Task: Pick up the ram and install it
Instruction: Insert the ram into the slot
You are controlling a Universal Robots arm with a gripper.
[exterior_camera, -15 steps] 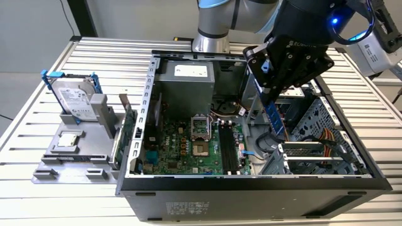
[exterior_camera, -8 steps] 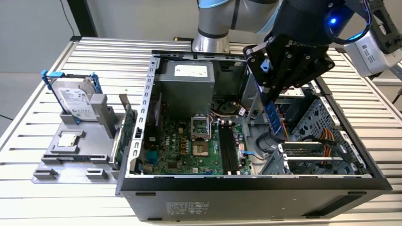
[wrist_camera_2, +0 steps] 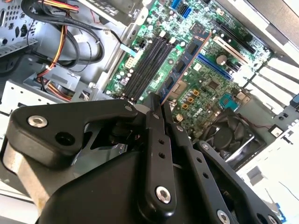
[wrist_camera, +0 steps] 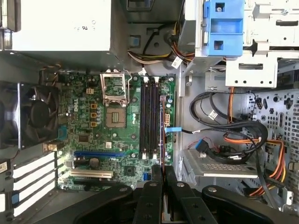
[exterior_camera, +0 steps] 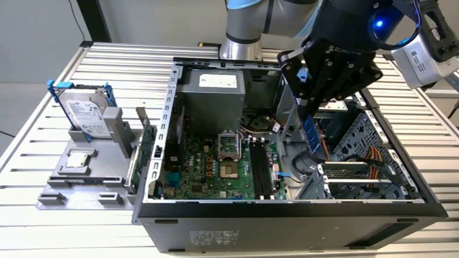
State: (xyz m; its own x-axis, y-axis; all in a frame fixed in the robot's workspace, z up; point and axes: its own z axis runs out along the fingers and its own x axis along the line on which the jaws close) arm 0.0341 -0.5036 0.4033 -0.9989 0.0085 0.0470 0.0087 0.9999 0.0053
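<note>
The ram (exterior_camera: 310, 130) hangs on edge from the gripper (exterior_camera: 307, 110), its blue strip pointing down into the open case (exterior_camera: 287, 209). The fingers (wrist_camera_2: 159, 135) are pressed together on its upper end; in the second wrist view the ram (wrist_camera_2: 184, 63) runs away from the fingertips toward the board, and in the first wrist view it shows as a thin edge (wrist_camera: 161, 135) rising from the gripper (wrist_camera: 162, 179). It is held above the motherboard (exterior_camera: 215, 172), not seated.

Just below the ram lie the black slots (wrist_camera: 149, 119), side by side and unfilled, with the CPU socket (wrist_camera: 115, 116) beyond them. A fan (wrist_camera: 39, 116) sits at the far edge of the board from the gripper, and the power supply (exterior_camera: 212, 94) fills the case's corner toward the arm's base. On the gripper's other side, cables (wrist_camera: 233, 135) in black, orange and yellow loop through the drive bay, under a blue bracket (wrist_camera: 223, 25).

The case lies on its side on a table (exterior_camera: 43, 215) of ribbed metal slats. Well apart from the gripper, toward the exterior view's left, a grey holder (exterior_camera: 83, 185) carries a hard drive (exterior_camera: 86, 113) standing upright in a blue frame, with a green card (exterior_camera: 147, 150) on edge between holder and case. A pale wall (exterior_camera: 36, 27) stands behind the table.
</note>
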